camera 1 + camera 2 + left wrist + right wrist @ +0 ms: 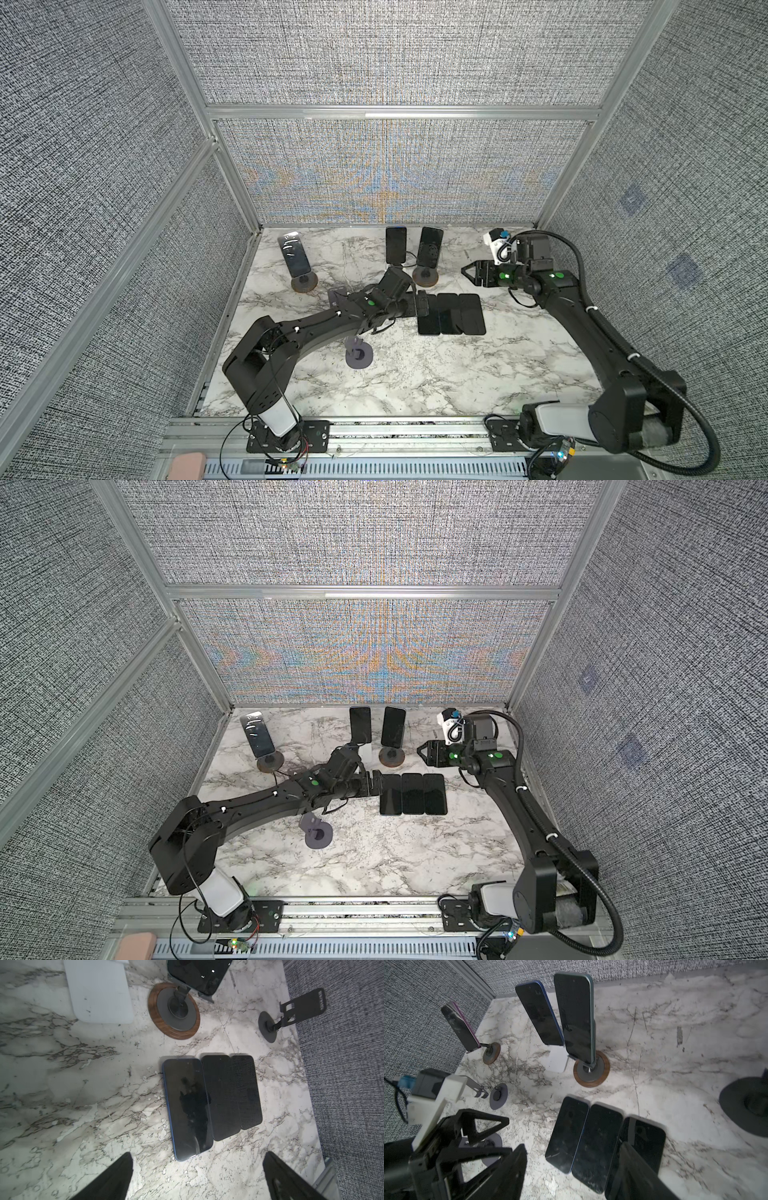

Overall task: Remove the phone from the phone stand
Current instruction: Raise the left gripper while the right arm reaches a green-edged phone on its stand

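Grey woven fabric walls (374, 54) on three sides, set in an aluminium frame (399, 112). White marble-pattern worktop (415, 374) with grey veins. Slotted aluminium rail (415, 432) along the near edge. Even light, coloured shimmer on the back wall.

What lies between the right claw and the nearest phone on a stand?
Only bare marble table separates right claw and phone, in both top views.

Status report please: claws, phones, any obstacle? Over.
Left claw open, empty, beside three flat phones. Right claw open, empty. Three phones on stands, not yet removed. Nothing seen between right claw and nearest one.
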Available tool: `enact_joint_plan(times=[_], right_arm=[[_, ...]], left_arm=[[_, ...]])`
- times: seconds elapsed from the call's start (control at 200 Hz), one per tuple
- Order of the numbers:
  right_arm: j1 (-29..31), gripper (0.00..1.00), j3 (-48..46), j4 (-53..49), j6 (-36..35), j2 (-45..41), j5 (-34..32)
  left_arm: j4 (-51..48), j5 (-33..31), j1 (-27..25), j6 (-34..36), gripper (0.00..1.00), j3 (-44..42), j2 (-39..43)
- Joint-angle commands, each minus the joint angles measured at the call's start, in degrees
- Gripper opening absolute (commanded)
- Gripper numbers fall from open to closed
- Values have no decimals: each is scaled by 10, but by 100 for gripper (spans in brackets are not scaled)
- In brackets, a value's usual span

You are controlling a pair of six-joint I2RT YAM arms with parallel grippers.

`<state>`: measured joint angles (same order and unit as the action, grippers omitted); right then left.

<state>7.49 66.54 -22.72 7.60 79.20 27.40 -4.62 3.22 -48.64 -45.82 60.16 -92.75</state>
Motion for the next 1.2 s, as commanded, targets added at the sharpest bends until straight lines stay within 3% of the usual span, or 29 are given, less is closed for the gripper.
enact_joint_plan(times=[0.0,0.295,0.49,0.675,1.195], right_arm=[[1,63,30,62,0,45,41],[0,52,116,132,14,189,84],[0,68,157,148,20,252,109],[0,69,170,210,34,299,120],[3,45,204,280,74,355,185]], left_arm=[[80,14,2,20,98,-28,20],[73,28,3,56,99,-69,65],[102,45,3,61,98,-98,81],[109,58,3,61,98,-98,72],[102,71,3,60,99,-86,40]])
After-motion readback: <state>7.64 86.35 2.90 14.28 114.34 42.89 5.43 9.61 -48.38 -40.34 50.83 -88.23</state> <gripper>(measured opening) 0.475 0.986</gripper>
